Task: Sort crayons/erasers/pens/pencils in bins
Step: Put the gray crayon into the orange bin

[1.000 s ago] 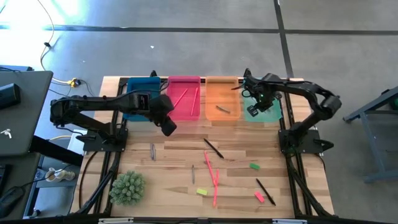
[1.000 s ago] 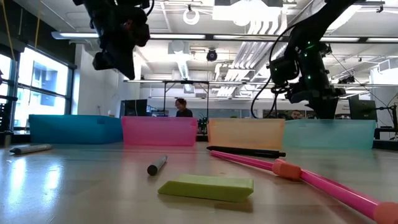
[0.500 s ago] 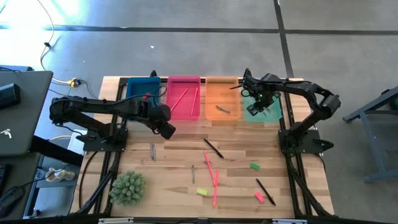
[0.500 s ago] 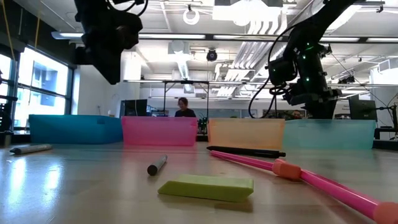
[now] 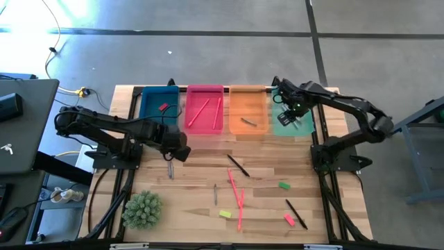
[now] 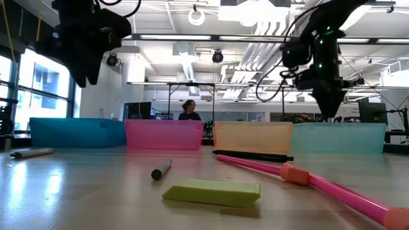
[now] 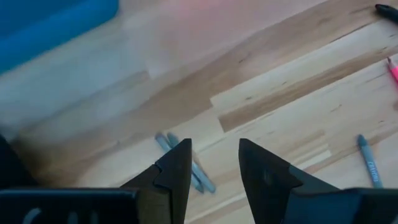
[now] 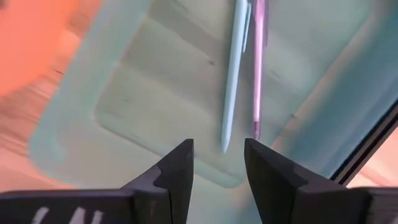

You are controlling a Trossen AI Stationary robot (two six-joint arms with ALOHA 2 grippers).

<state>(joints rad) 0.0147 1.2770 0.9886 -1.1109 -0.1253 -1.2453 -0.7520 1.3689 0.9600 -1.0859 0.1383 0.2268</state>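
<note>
The left gripper point(image 7: 214, 171), fingers spread, hovers over two grey-blue crayons point(image 7: 186, 163) lying side by side on the wooden worktop point(image 7: 280, 93); closing could pinch both. The right gripper point(image 8: 217, 165), fingers spread and empty, hangs over the teal-green translucent bin point(image 8: 155, 93).

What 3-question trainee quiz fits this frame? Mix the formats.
1. True or false: the left pincer is shut on a crayon.
2. The right pincer hovers over which bin: A blue, B pink, C orange, D teal-green?
3. Fill in: the blue bin holds one red ____.

Key: 1 false, it is open and empty above two crayons. 2 D, the teal-green bin. 3 eraser.
</note>
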